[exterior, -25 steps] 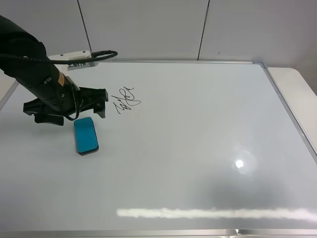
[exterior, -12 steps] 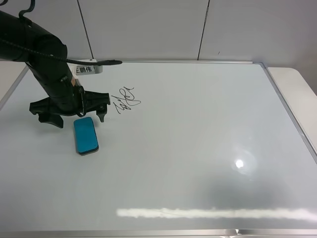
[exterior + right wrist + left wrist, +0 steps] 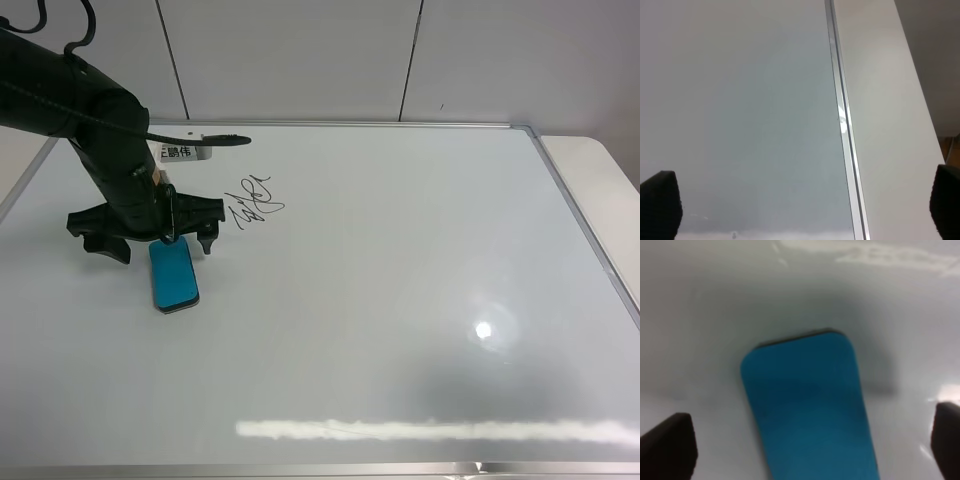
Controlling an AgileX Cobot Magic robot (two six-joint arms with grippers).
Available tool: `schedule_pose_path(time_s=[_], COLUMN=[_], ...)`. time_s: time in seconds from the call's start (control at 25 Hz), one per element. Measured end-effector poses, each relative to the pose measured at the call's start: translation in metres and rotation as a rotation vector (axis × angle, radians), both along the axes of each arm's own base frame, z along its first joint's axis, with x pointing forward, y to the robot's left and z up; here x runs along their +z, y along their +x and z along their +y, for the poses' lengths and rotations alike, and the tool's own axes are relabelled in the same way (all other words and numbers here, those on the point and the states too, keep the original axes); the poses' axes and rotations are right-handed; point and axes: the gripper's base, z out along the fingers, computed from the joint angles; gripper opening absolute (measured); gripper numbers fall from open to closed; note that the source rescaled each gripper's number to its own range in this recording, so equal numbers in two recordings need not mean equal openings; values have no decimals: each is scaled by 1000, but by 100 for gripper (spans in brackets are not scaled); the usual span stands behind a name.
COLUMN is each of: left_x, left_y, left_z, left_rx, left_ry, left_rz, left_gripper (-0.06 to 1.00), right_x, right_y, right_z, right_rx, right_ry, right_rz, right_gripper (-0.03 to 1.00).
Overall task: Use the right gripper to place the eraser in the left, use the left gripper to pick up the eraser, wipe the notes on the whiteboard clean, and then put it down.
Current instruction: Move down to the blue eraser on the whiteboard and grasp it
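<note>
A blue eraser (image 3: 174, 275) lies flat on the whiteboard (image 3: 400, 300) at the left. Black handwritten notes (image 3: 256, 200) are just right of and beyond it. My left gripper (image 3: 157, 245) is open and hovers low over the eraser's far end, one finger on each side, not touching it. In the left wrist view the eraser (image 3: 810, 405) lies between the two spread fingertips of the left gripper (image 3: 807, 440). My right gripper (image 3: 802, 202) is open and empty above the board's right edge; it is out of the exterior view.
The board's metal frame (image 3: 840, 115) runs along the right side, with white table (image 3: 600, 170) beyond it. A label tag and cable (image 3: 190, 150) hang off the left arm near the board's far edge.
The left arm has swung right and lowered, bringing the open gripper from left of the eraser to over its far end. The eraser and the notes have not moved.
</note>
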Motion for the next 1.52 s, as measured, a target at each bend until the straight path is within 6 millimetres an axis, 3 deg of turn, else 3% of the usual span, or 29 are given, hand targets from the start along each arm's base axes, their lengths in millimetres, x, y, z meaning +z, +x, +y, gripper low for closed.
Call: schedule_pose_path(time_s=[0.28, 1.2, 1.28, 1.36, 1.44, 1.48, 1.52], left_x=[-11, -12, -12, -12, -12, -11, -11], left_y=[0, -3, -3, -3, -1, -1, 0], left_z=[1, 2, 2, 2, 0, 0, -1], left_rx=[13, 75, 79, 85, 83, 82, 76], left_ry=[18, 22, 19, 12, -3, -7, -13], left_rz=[36, 61, 63, 63, 47, 43, 34], left_gripper=[88, 88, 78, 50, 11, 0, 0], right_x=[0, 0, 0, 0, 0, 0, 0], right_y=[0, 0, 0, 0, 0, 0, 0], right_z=[0, 0, 0, 0, 0, 0, 0], right_rx=[0, 0, 0, 0, 0, 0, 0], right_ry=[0, 0, 0, 0, 0, 0, 0], right_rz=[0, 0, 0, 0, 0, 0, 0], right_gripper=[100, 100, 100, 100, 100, 100, 100])
